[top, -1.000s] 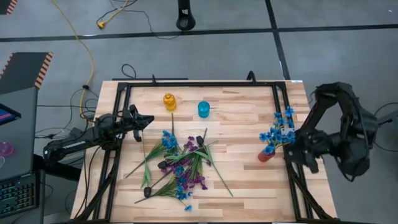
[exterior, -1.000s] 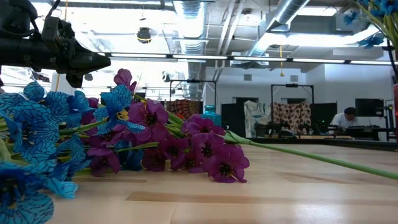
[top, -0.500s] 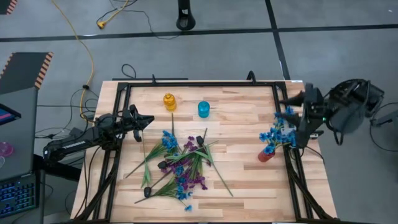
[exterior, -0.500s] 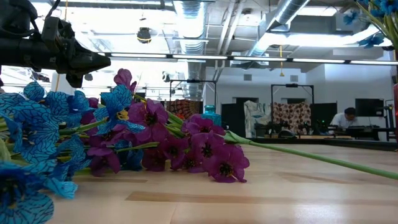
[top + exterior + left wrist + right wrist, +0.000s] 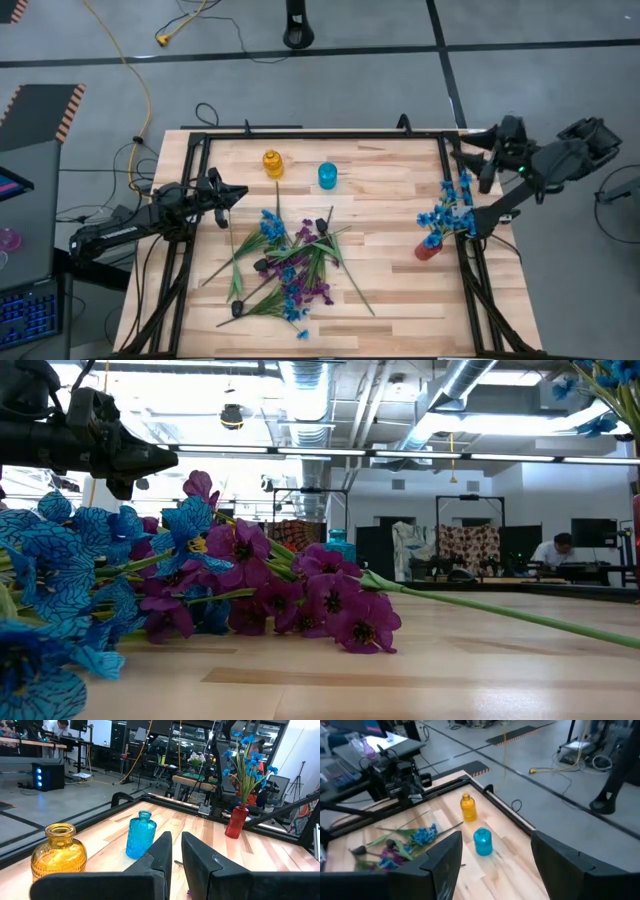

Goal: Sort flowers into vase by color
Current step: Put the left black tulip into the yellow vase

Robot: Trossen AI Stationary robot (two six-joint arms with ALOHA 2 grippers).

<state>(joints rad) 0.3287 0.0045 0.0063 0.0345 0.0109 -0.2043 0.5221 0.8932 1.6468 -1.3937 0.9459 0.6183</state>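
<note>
The right gripper [image 5: 487,152], at the frame's right edge, stands partly open and holds nothing. Just below it, the red vase [image 5: 427,250] already holds blue flowers [image 5: 447,212]. The left gripper [image 5: 238,192], left of centre, is shut and empty. The mixed flowers [image 5: 292,265] lie piled lower centre; the yellow vase [image 5: 272,163] and blue vase [image 5: 327,176] look unfilled, so most sorting remains.

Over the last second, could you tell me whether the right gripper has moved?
Yes. In the high view the right gripper, open and empty, has swung from beside the red vase toward the table's far right corner, past the vase's blue flowers.
</note>
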